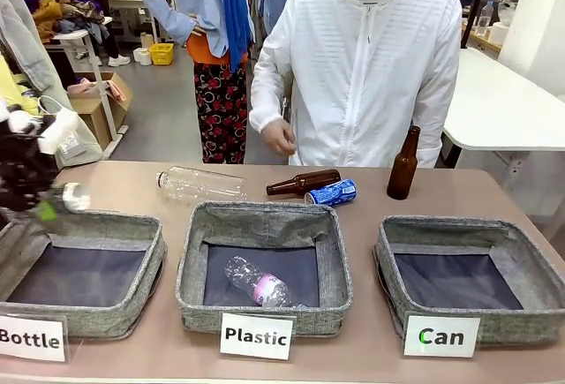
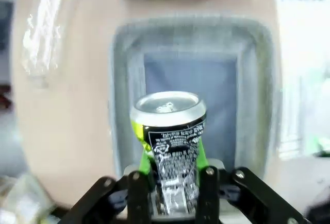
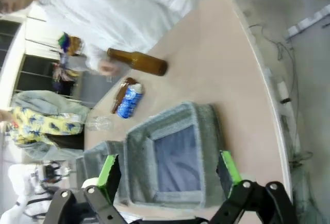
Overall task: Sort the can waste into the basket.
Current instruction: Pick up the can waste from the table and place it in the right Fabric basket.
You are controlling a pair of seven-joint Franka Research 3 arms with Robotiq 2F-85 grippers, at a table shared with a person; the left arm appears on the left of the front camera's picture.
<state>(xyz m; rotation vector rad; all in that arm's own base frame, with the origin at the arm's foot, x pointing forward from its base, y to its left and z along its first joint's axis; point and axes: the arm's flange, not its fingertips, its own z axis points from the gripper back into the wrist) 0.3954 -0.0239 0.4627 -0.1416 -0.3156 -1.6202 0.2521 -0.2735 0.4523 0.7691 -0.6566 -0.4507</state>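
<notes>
while pinching black can (image 2: 167, 112), left end effector (image 2: 171, 154) over table (image 2: 67, 131); right end effector (image 3: 168, 170) spread

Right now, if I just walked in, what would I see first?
The left gripper pinching a black can above the grey basket signed Bottle, far left. Next, the blue can lying beside a brown bottle on its side, in front of the person in white. The Can basket stands at the right end.
</notes>
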